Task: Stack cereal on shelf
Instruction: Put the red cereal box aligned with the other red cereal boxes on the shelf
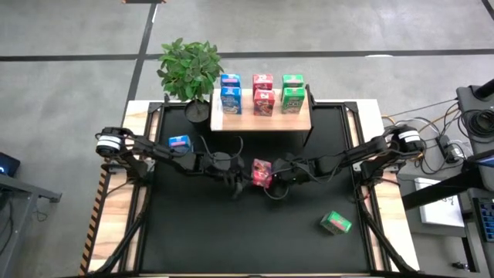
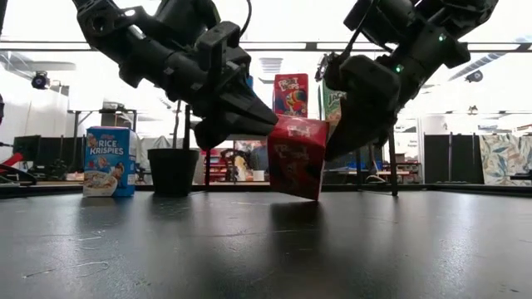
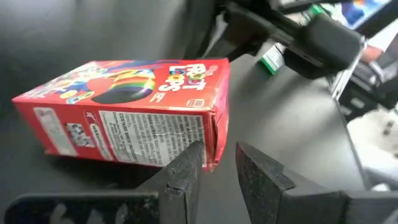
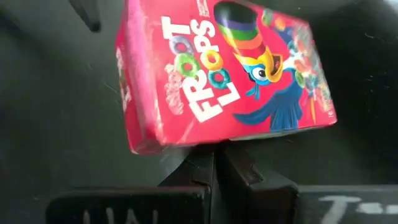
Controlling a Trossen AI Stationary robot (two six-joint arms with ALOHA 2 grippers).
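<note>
A light, stiff red cereal carton (image 2: 297, 155) hangs tilted, pinched at one corner edge by the right gripper (image 4: 214, 163); the left gripper (image 3: 219, 163), fingers slightly apart, waits beside it.

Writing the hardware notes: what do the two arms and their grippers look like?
Both arms are dark, near black, built from chunky jointed links with black cables looping along them. Each carries a white-and-black cylindrical joint near its base. The left gripper has two flat, wedge-shaped dark fingers. The right gripper looks the same, with white lettering on its body.
</note>
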